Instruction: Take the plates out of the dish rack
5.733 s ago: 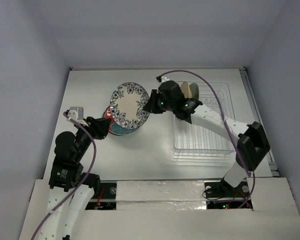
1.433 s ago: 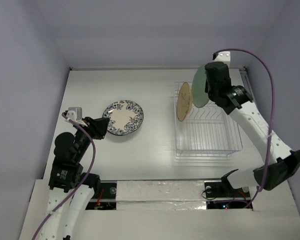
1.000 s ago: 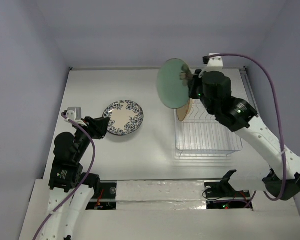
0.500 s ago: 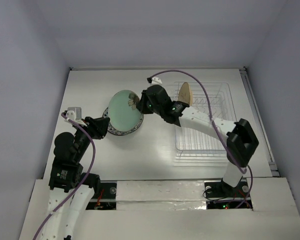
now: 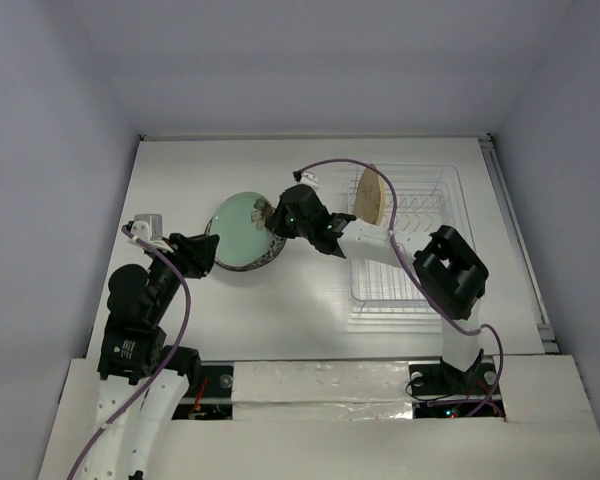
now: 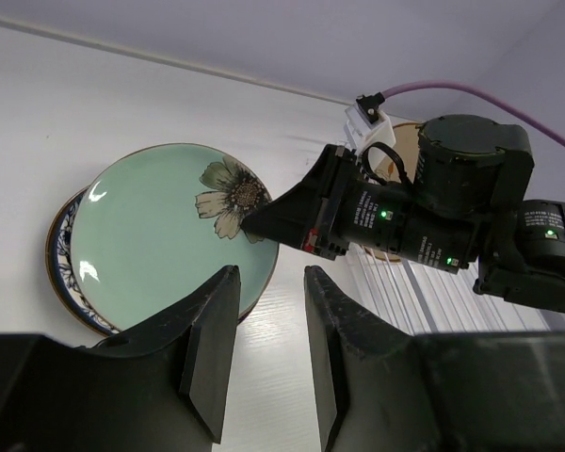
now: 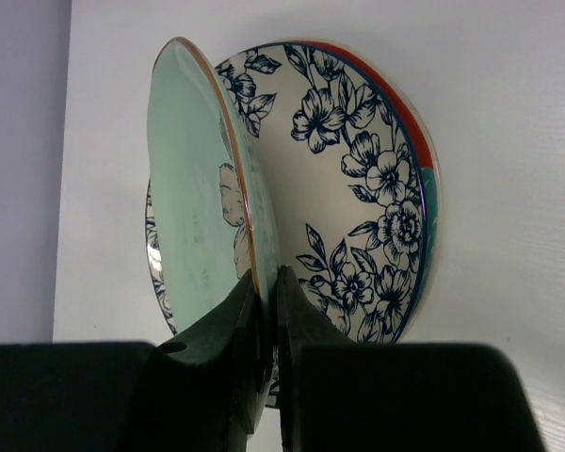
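Note:
My right gripper (image 5: 272, 219) is shut on the rim of the pale green plate (image 5: 240, 228), holding it tilted low over the plate stack on the left table. In the right wrist view the fingers (image 7: 250, 311) pinch the green plate (image 7: 193, 207) just above the white plate with blue-patterned rim (image 7: 367, 198); red and teal rims show under it. The left wrist view shows the green plate (image 6: 160, 231) over the stack. The tan plate (image 5: 371, 196) stands upright in the white wire dish rack (image 5: 410, 250). My left gripper (image 6: 264, 311) is open and empty, near the stack's left side.
The rack's front rows of tines (image 5: 400, 275) hold nothing. A metal rail (image 5: 515, 230) runs along the table's right edge. Grey walls enclose the table at the back and sides.
My right gripper lifted the green plate out of the rack, swung it left across the table and lowered it over the stack. The left arm has not moved.

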Tool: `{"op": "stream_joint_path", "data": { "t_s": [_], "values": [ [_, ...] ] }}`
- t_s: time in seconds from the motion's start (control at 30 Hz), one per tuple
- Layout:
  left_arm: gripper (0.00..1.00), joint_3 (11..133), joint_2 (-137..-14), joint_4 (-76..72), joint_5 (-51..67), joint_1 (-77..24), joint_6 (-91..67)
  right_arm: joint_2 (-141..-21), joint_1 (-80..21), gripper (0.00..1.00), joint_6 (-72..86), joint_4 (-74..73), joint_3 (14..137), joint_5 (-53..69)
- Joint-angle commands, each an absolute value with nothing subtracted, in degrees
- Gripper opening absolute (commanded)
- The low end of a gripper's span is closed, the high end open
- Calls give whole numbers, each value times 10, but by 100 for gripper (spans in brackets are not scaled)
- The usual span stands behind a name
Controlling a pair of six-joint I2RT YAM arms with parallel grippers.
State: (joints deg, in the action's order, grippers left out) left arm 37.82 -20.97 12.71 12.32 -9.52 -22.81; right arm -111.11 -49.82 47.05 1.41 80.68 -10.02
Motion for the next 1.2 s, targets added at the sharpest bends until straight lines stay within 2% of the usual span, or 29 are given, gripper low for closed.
{"op": "stream_joint_path", "data": {
  "t_s": [0.0,0.17,0.27,0.3,0.4,0.67,0.7,0.77,0.8,0.9,1.03,1.17],
  "values": [
    [31,376,-209,103,129,-91,-228,-1101,-497,0,520,138,819,-98],
    [31,376,-209,104,129,-91,-228,-1119,-497,0,538,142,817,-104],
    [31,376,-210,102,131,-91,-228,-1130,-497,10,538,139,818,-96],
    [31,375,-209,102,132,-91,-228,-1132,-497,19,537,135,819,-95],
    [31,375,-209,101,134,-91,-227,-1137,-497,31,527,120,818,-91],
    [31,375,-207,100,135,-91,-228,-1133,-502,42,494,84,808,-81],
    [31,375,-207,100,136,-91,-228,-1133,-502,52,489,78,808,-79],
    [31,375,-208,99,136,-91,-228,-1133,-502,60,472,55,814,-78],
    [31,375,-207,99,137,-91,-228,-1133,-507,69,465,46,816,-78],
    [31,375,-207,98,139,-91,-228,-1128,-512,84,439,11,821,-83],
    [31,375,-207,98,139,-91,-228,-1113,-519,97,401,-59,834,-112],
    [31,375,-205,99,139,-91,-228,-1093,-524,100,357,-124,850,-154]
  ]
}}
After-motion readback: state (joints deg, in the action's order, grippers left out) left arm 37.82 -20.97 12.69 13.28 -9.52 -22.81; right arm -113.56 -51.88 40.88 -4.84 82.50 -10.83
